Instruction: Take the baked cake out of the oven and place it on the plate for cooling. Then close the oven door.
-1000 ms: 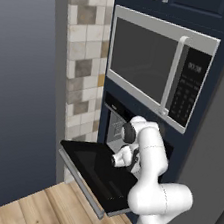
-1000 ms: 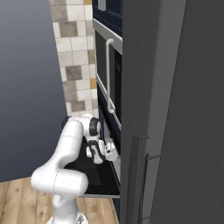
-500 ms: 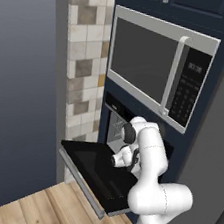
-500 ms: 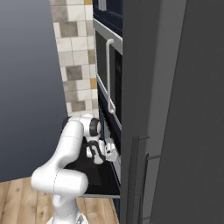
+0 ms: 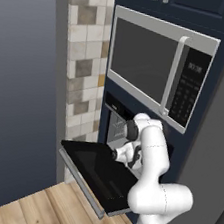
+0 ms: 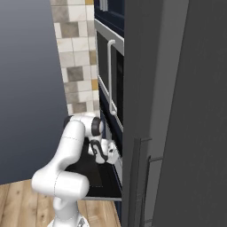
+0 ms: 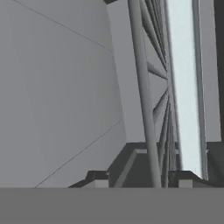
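Two finger tips can be made out at the bottom of the hand view, one on each side of a wire rack bar inside the oven, but whether the jaws are nipping that bar, something beyond it, or nothing at all honestly can't be told. From the base views the gripper is seen pushed into the oven mouth, just above the oven door, which is dropped fully flat.

No cake can be picked out for sure. A pale flat strip is seen edge-on among the rack wires, and it may be the cake or its pan, though that's only a guess. The plate isn't spotted either.

Handling-wise, a baked cake would be expected to be light, soft and crumbly, so it's best taken low at the rim or by the pan edge, kept level, and squeezed gently. The rack wires are stiff and could easily be snagged on the way out.
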